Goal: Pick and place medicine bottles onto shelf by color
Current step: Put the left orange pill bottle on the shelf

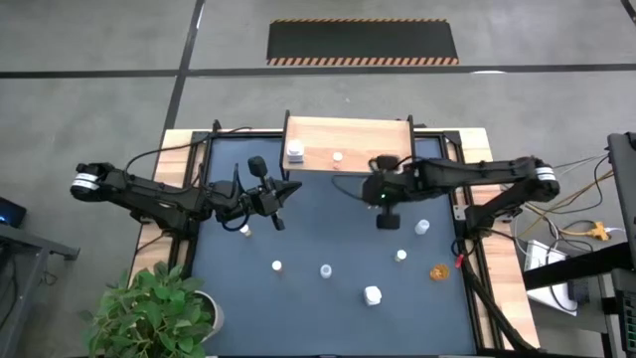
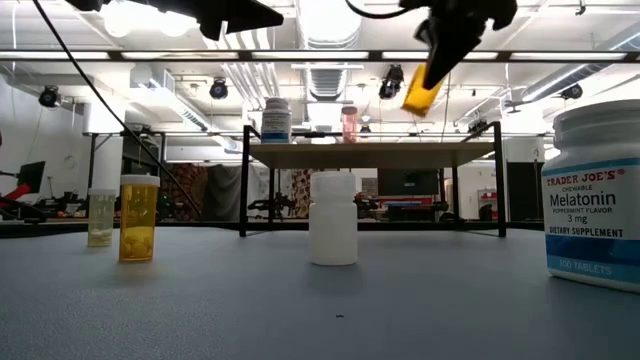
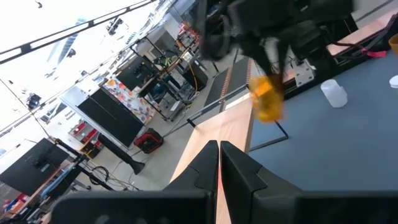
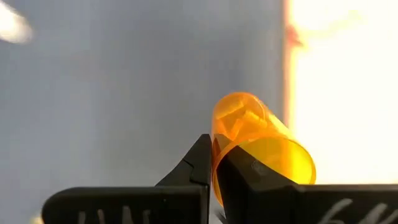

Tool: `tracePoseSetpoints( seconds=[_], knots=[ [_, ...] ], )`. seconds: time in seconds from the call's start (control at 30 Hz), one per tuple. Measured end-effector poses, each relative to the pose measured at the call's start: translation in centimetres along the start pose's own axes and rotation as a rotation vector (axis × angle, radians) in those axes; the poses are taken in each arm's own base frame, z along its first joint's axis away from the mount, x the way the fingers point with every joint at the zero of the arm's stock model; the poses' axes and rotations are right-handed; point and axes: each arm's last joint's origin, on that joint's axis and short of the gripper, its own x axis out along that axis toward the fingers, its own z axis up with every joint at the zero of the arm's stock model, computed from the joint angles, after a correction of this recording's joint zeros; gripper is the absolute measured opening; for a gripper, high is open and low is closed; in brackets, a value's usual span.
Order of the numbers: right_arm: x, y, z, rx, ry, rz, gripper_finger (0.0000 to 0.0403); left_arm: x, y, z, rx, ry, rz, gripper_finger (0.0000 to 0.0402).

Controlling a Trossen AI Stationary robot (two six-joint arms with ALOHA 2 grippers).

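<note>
The right gripper (image 4: 214, 168) has its fingers clamped on an orange bottle (image 4: 258, 146), held tilted in the air just in front of the shelf (image 1: 348, 134). In the high view this bottle is hidden under the gripper; the low view shows it (image 2: 421, 88) hanging above shelf level. The left gripper (image 3: 219, 163) is empty, fingers pressed together, raised over the mat's left half and pointing toward the shelf.

On the shelf stand a white bottle (image 1: 295, 152) and a small white-capped one (image 1: 338, 156). Loose bottles on the mat (image 1: 318, 298) are too small to sort by colour from above. The low view shows an amber bottle (image 2: 138, 218), a pale one (image 2: 101, 217) beside it, a white bottle (image 2: 333, 218) at centre, and a melatonin bottle (image 2: 595, 195) cut off at the frame edge.

The mat is dark blue on a wood table. A plant (image 1: 159, 308) stands at the near-left corner. Behind: grey floor, a striped floor mat (image 1: 363, 42), ceiling lights and workshop equipment.
</note>
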Motion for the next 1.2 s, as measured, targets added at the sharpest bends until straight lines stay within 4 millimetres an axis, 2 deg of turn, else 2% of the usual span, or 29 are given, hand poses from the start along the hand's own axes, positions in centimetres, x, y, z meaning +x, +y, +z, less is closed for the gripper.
tracePoseSetpoints(
  seconds=[0.2, 0.37, 0.5, 0.63, 0.9, 1.2],
  knots=[
    [-1.3, -3.3, -1.3, 0.129, 0.125, -0.107, 0.0009, 0.0, 0.0, 0.0, 0.000, -0.001, 0.000, 0.0000],
    [-0.7, -5.2, -1.9, 0.164, 0.217, -0.099, 0.0009, 0.0, 0.0, 0.0, -0.001, -0.002, 0.001, 0.0000],
    [-0.2, -6.6, -2.4, 0.177, 0.226, -0.013, 0.0009, 0.0, 0.0, 0.0, -0.001, -0.002, 0.001, 0.0000],
    [0.1, -7.7, -2.8, 0.190, 0.238, -0.012, 0.0009, 0.0, 0.0, 0.0, -0.001, -0.002, 0.001, 0.0000],
    [0.6, -9.1, -3.3, 0.214, 0.224, 0.045, 0.0009, 0.0, 0.0, 0.0, 0.000, -0.001, 0.000, 0.0000],
    [1.3, -9.3, -3.1, 0.214, 0.229, 0.046, 0.0009, 0.0, 0.0, 0.0, 0.000, -0.001, 0.000, 0.0000]
  ],
)
